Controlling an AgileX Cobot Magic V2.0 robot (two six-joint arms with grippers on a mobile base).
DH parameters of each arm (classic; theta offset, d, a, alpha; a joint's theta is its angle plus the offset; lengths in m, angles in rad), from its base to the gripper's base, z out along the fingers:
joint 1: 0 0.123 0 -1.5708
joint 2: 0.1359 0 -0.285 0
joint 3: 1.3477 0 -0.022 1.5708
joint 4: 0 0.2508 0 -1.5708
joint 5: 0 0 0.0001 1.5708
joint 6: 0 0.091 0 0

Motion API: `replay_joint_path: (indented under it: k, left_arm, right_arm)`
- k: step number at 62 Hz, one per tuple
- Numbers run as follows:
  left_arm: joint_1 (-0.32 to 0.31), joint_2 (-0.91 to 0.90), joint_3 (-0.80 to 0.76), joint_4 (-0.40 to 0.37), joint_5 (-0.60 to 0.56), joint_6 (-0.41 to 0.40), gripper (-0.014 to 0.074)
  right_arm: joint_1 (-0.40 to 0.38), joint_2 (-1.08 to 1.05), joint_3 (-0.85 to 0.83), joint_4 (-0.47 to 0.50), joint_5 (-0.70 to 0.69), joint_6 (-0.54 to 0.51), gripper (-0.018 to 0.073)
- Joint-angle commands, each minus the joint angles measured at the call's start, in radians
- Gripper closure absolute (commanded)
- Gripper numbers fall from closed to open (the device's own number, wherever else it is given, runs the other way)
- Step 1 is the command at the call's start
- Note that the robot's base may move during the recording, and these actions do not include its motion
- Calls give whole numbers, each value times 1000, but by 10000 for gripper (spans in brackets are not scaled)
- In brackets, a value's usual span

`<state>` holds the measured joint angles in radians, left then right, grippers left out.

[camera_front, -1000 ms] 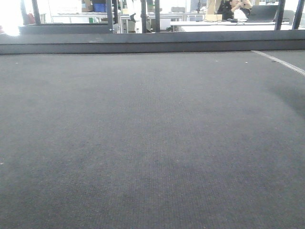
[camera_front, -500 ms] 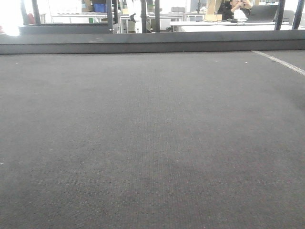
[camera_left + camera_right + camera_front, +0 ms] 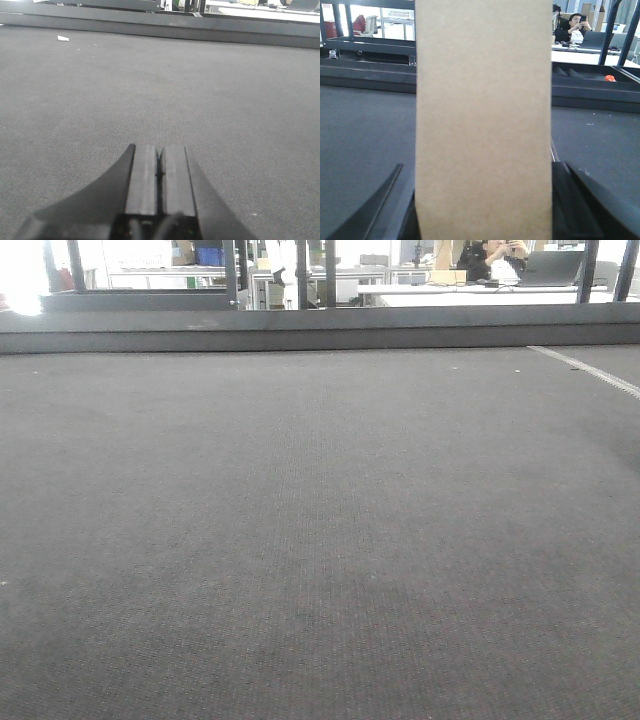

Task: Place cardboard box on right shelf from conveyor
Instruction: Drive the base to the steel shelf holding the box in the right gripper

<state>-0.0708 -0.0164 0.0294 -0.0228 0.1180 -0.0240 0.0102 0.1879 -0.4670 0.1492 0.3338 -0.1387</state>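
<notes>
The tan cardboard box (image 3: pixel 483 110) fills the middle of the right wrist view, standing tall between the dark fingers (image 3: pixel 572 200) of my right gripper (image 3: pixel 484 172), which is shut on its two sides. Its lower end is cut off by the frame. Behind it lies the dark grey conveyor (image 3: pixel 365 130). The front view shows only bare conveyor (image 3: pixel 320 540), with neither box nor grippers. My left gripper (image 3: pixel 160 150) is shut on nothing, its pads pressed together low over the conveyor (image 3: pixel 160 85). The right shelf is out of view.
A dark frame rail (image 3: pixel 320 335) borders the belt's far edge. A white seam line (image 3: pixel 585 368) crosses the belt at far right, and a small white scrap (image 3: pixel 63 38) lies far left. Beyond are desks and a seated person (image 3: pixel 576 27).
A faint shadow at the right edge of the belt in the front view has faded a little. Nothing else on the belt has changed.
</notes>
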Motion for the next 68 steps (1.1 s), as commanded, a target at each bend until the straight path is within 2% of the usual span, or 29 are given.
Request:
replay_joint_path:
  k: [1,68]
  left_arm:
    - [3,-8,10,1,-87,-5,713]
    - [3,-8,10,1,-87,-5,713]
  right_arm:
    - [-3,11,-27,8,-98,-9,505]
    - [-2,11,-27,8,-98,-9,505]
